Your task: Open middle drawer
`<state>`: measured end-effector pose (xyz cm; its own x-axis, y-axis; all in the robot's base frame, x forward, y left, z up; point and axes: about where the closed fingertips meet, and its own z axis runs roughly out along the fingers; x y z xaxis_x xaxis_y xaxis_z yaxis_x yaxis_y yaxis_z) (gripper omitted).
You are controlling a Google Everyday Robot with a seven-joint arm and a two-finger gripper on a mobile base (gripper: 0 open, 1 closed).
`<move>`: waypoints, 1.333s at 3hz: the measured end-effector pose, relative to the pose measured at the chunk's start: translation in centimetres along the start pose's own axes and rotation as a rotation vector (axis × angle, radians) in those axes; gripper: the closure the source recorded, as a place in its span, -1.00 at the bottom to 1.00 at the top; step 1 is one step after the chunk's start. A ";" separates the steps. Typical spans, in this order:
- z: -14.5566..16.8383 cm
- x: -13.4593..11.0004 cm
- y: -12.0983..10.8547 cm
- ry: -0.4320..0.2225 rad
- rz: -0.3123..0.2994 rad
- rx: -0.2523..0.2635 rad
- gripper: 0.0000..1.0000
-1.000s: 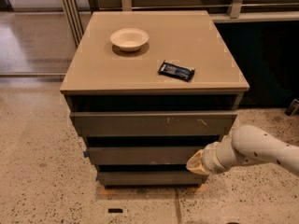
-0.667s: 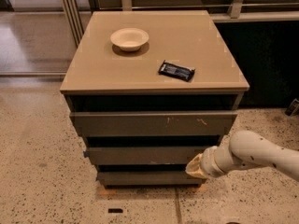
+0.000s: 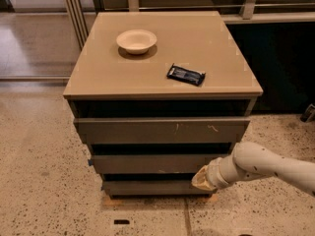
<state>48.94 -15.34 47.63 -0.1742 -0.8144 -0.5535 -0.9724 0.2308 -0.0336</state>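
Note:
The middle drawer (image 3: 147, 163) is a plain grey-brown front with a small blue tab (image 3: 90, 162) at its left end. It sits between the scratched top drawer (image 3: 162, 130) and the narrow bottom drawer (image 3: 147, 187). My gripper (image 3: 199, 180), on the white arm (image 3: 266, 167) reaching in from the right, is in front of the cabinet's lower right. It lies at the middle drawer's lower edge, over the dark gap above the bottom drawer. Whether it touches the drawer front does not show.
The tan cabinet top (image 3: 206, 43) holds a cream bowl (image 3: 136, 40) and a black packet (image 3: 186, 74). The speckled floor (image 3: 39, 181) surrounds the cabinet. A metal-framed glass partition (image 3: 74, 14) stands at the back left, and a dark panel (image 3: 283, 68) at the right.
The gripper and arm have moved slightly down and left along the cabinet front. The drawers, bowl and packet have not moved.

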 end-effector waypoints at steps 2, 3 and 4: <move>2.5 0.9 -1.6 0.023 -0.025 -0.005 -1.00; 3.9 1.5 -2.8 0.024 -0.042 -0.005 -1.00; 5.0 1.7 -3.7 0.021 -0.054 -0.009 -1.00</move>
<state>53.06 -14.94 42.67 -0.1245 -0.8366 -0.5335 -0.9818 0.1816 -0.0557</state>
